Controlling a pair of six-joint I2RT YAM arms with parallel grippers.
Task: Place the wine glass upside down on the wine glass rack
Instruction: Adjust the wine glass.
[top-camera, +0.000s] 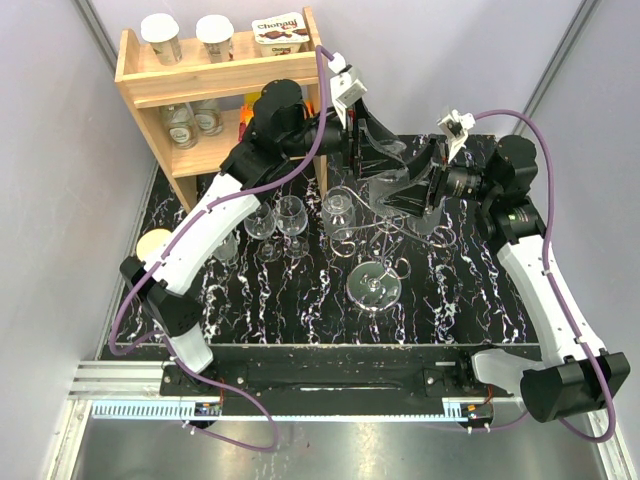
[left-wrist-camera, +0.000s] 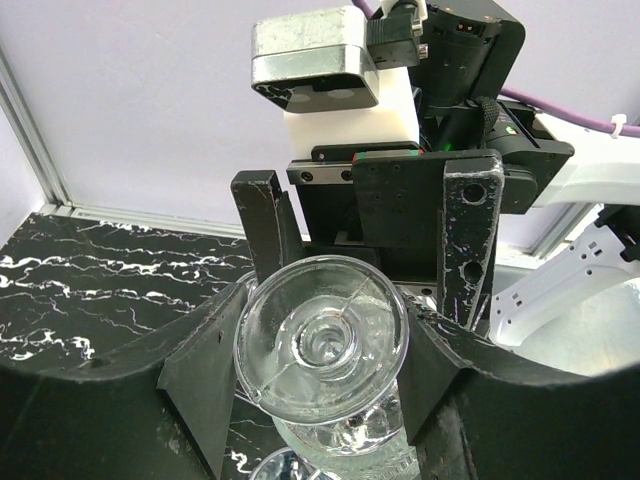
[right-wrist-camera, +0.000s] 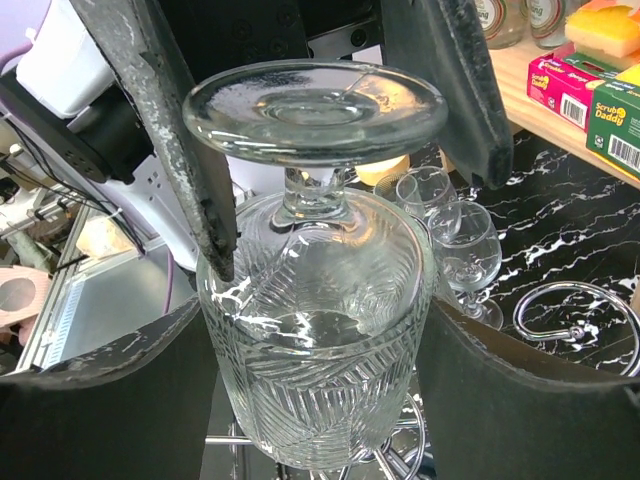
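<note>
Right, the wine glass (top-camera: 390, 190) is up in the air and already turned over, foot on top, bowl hanging below, caught between both arms just behind the wine glass rack (top-camera: 374, 284). The right hand (right-wrist-camera: 315, 310) has its fingers pressed to either side of the patterned bowl, and that looks like a proper grip. The left hand (left-wrist-camera: 325, 325) comes in from the other side and pinches the rim of the round foot, its fingers touching the glass on both edges. So both hands are clamped on the one glass, which to my eye means a hand-over in mid-air, with the hanging itself not yet begun. The rack stands on the desk (top-camera: 470, 300) with two glasses already hanging on it, its curled wire arms spread above the shiny disc base, near the glass but below it and a little toward the arms' bases. Three more glasses (top-camera: 290, 215) stand to the left of it, well clear. I'd say the next move needs the left hand to let go of the foot. Then the right can lower the glass and slide the stem into one of those curls until the foot rests on the wire. It's a tight fit, and a knock would tip that light stand.
</note>
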